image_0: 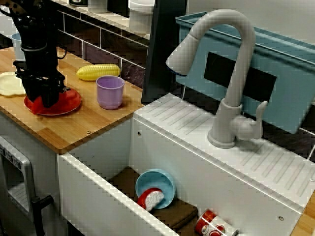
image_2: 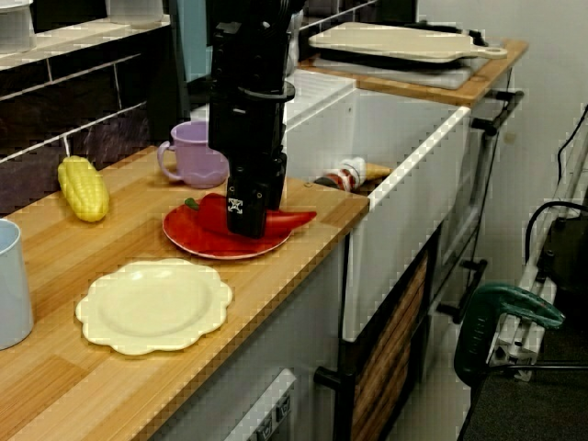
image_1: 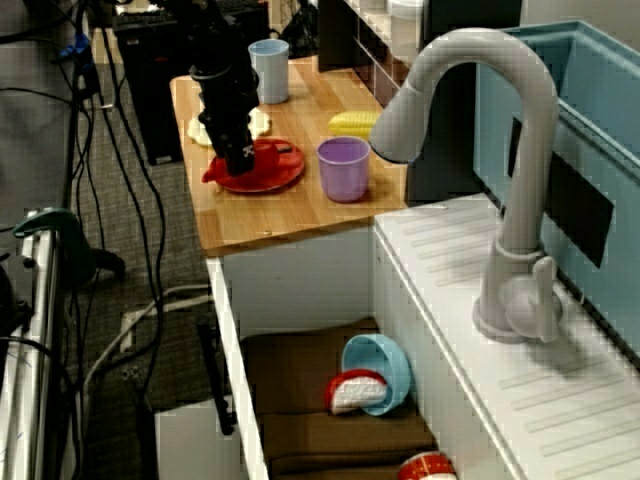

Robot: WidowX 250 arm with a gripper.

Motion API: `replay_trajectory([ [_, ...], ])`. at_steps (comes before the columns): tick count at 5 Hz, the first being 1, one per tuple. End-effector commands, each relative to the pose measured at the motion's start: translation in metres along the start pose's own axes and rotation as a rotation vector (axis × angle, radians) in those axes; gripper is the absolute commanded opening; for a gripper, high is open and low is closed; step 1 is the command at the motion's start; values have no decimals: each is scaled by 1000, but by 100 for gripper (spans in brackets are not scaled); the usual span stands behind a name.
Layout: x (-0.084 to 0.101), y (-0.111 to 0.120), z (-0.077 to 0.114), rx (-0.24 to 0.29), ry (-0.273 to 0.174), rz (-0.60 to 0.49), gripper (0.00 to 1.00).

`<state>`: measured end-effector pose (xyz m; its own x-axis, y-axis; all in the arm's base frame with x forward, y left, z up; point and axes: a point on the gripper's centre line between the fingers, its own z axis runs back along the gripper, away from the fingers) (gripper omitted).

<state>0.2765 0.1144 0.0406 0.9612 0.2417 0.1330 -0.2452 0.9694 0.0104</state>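
the black end effector (image_2: 248, 213) stands upright, tip down on the long red toy pepper (image_2: 287, 220), which lies flat on the round red plate (image_2: 195, 241) near the front edge of the wooden worktop (image_2: 110, 386). in the view along the worktop the pepper sits directly under the end effector and shows on both sides of it. its long axis runs across the plate, with the green stem end toward the tiled back wall and the pointed tip toward the white sink (image_0: 147, 142). the fingers straddle or press on the pepper's middle, but i cannot tell whether they are spread or pinching it, because the black body hides the gap in every view.

around the plate, all apart from it, are a lilac plastic mug (image_2: 197, 156) on the sink side, a yellow toy corn cob (image_2: 83, 188) by the wall and a cream scalloped plate (image_2: 152, 305) on the side away from the sink.

a small white mark shows on the end effector's side, too small to read. the label on the red can (image_0: 209, 223) in the sink is also unreadable.
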Motion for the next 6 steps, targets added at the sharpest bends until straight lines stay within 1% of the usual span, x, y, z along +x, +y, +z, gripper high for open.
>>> replay_trajectory([
  [1,11,16,47,1,-57,72,0],
  [2,11,30,57,4,-54,73,0],
  [3,13,47,58,21,-60,70,0],
  [4,18,65,56,62,-69,83,0],
  [5,24,87,54,64,-65,117,0],
  [6,27,103,51,62,-81,131,0],
])
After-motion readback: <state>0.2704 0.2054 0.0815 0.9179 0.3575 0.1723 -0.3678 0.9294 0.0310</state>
